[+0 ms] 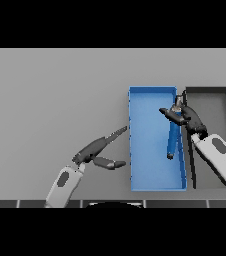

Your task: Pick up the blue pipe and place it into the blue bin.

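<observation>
The blue pipe (173, 139) hangs tilted over the right side of the blue bin (147, 145), its lower end near the bin floor. My right hand (186, 116) holds the pipe's upper end, fingers curled round it, above the bin's right wall. My left hand (96, 148) rests open over the table to the left of the bin, fingers straight and pointing toward the bin's left wall.
A dark grey bin (212, 100) stands directly right of the blue bin, partly covered by my right forearm. The grey table (50, 95) stretches to the left and behind.
</observation>
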`<state>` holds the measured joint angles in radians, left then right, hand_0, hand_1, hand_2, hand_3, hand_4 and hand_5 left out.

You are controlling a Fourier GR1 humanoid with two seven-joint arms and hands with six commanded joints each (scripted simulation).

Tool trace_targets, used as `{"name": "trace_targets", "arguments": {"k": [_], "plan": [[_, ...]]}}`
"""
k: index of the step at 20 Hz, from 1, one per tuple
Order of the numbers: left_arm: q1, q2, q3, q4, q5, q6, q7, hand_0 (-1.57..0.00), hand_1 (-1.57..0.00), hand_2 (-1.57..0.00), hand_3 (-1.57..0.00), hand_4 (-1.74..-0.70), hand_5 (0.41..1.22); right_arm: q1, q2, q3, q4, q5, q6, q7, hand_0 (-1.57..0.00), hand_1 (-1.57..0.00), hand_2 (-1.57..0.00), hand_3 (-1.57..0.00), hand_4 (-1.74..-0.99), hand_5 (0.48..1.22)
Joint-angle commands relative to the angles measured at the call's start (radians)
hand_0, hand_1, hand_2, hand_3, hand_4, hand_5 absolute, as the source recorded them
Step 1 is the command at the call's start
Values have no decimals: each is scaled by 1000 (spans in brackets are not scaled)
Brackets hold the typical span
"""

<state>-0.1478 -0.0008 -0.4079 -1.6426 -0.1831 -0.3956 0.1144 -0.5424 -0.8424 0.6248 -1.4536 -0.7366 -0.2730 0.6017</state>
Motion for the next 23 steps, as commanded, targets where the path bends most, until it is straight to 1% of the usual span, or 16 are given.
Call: {"name": "trace_targets", "arguments": {"k": [1,2,3,4,5,8,12,16,18,19,21,22,23], "plan": [[4,-1,-3,3,-4,2,2,1,1,1,1,-879,430,-18,-13,34,-2,5,25,-2,-383,-350,-350,-206,-1219,1137],[6,-1,-1,-5,4,-1,8,1,1,1,1,-881,429,-33,-25,63,-13,25,47,-7,-306,-279,-280,-164,-1175,1084],[2,-1,1,-11,7,-1,13,1,1,1,1,-884,429,-42,-41,90,-21,41,64,-28,-245,-223,-224,-131,-1142,1030],[8,2,-1,-11,6,-2,15,1,1,1,1,-886,428,-46,-55,105,-19,39,78,8,-196,-179,-179,-105,-1110,979],[9,-1,-4,-11,3,1,15,1,1,1,1,-886,428,-51,-62,122,-11,28,77,7,-156,-143,-143,-84,-1083,934],[6,-1,-5,-6,-1,1,14,1,1,1,1,-885,427,-66,-73,163,2,13,79,8,-80,-73,-73,-42,-1063,846],[13,0,-6,-9,2,-1,11,1,1,1,1,-887,429,-85,-83,207,17,16,82,8,-32,-29,-29,-17,-1038,734],[21,-2,-13,-8,-8,5,6,1,1,1,1,-887,431,-100,-82,234,35,28,91,8,-13,-11,-11,-6,-1022,672],[21,2,-16,2,-17,5,-8,1,1,1,1,-886,431,-119,-91,254,31,18,104,8,-8,-7,-7,-4,-1022,665],[8,4,-6,8,-18,8,-3,1,1,1,1,-885,431,-132,-103,272,32,3,95,8,-6,-5,-5,-3,-1022,661],[-5,4,3,7,-9,6,9,1,1,1,1,-885,431,-144,-99,285,40,-2,96,8,-6,-5,-5,-3,-1022,655],[-5,7,6,-1,0,1,7,1,1,1,1,-885,431,-146,-96,288,46,1,101,8,-6,-5,-5,-3,-1022,649],[6,17,8,-11,5,-4,-9,1,1,1,1,-885,431,-145,-105,279,46,-9,107,4,-6,-5,-5,-3,-1022,643]]}}
